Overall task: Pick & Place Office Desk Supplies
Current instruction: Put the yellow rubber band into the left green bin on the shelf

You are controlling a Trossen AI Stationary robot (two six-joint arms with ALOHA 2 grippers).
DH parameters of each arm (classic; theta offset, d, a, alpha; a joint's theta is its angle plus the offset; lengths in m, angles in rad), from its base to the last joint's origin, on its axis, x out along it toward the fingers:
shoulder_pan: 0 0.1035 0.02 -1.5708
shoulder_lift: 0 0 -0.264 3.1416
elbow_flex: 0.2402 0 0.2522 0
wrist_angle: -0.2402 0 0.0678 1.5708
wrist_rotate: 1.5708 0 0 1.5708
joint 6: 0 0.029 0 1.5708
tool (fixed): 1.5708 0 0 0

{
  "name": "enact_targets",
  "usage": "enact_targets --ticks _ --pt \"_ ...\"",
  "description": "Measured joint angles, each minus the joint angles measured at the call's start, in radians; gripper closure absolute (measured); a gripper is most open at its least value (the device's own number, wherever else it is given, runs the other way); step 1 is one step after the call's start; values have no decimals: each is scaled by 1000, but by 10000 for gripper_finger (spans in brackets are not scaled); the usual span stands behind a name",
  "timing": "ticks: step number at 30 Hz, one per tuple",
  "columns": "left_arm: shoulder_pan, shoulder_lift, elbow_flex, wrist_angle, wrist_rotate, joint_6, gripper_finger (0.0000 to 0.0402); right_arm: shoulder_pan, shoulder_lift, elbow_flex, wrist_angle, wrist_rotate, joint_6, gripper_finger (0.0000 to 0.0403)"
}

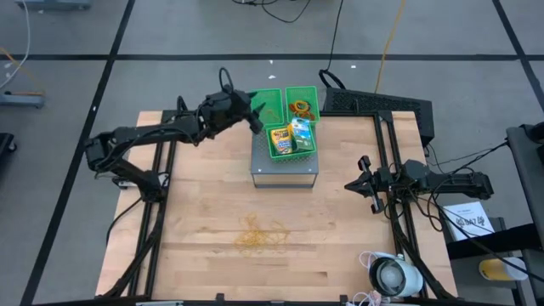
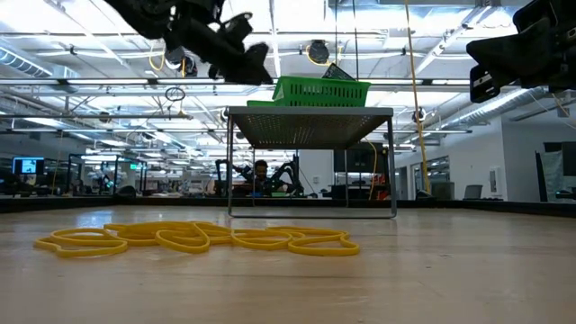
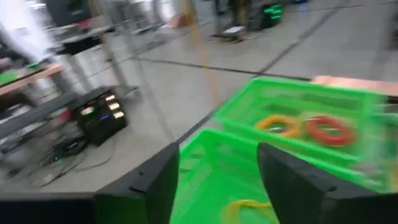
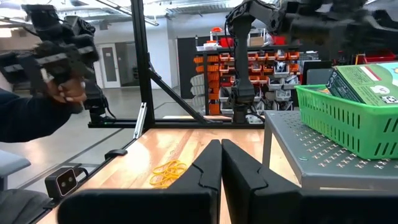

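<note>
You work at a light wooden table (image 1: pixel 212 212) on a grey floor marked with dark lines; behind it a large hall with shelves and ceiling lights opens.

At the far middle of the table stands a grey perforated metal stand (image 1: pixel 286 172), and on top of it sit green mesh bins (image 1: pixel 293 140). In the near bin you see a yellow-green crayon box (image 1: pixel 280 140) and, just beside it on the right, a green-white packet (image 1: pixel 303 134). In the far right bin lie an orange ring (image 3: pixel 279 124) and a red ring (image 3: pixel 329 129), side by side. In the far left bin something yellow (image 3: pixel 245 208) shows between the fingers; you cannot tell what it is.

Your left gripper (image 1: pixel 255 118) hovers over the far left bin, and its fingers (image 3: pixel 155 180) stand clearly apart with nothing between them.

Your right gripper (image 1: pixel 356 182) waits at the right side of the table, to the right of the stand, with its two fingers (image 4: pixel 205 171) pressed together and empty.

A tangle of tan rubber bands (image 1: pixel 259 235) lies flat on the near middle of the table, well apart from both grippers.

A white round device (image 1: pixel 393 275) with cables rests at the near right corner.
</note>
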Motion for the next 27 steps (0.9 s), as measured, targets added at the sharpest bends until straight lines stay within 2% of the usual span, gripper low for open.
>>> enact_targets --ticks 4,8,12,16,19,21,27 --pt "-73 -87 0 -83 124 -2 153 0 0 0 0 0 0 403" --pt "-202 -181 0 -256 249 -8 154 0 0 0 0 0 0 403" --pt "-365 -220 0 -533 276 -35 161 0 0 0 0 0 0 403" --pt "-521 -197 -9 -764 275 -139 166 0 0 0 0 0 0 403" --pt "-614 -153 -55 -781 275 -236 169 0 0 0 0 0 0 403" --pt "-659 -121 -92 -731 272 -306 169 0 0 0 0 0 0 403" --pt "-729 -25 -169 -711 248 -477 167 0 0 0 0 0 0 403"
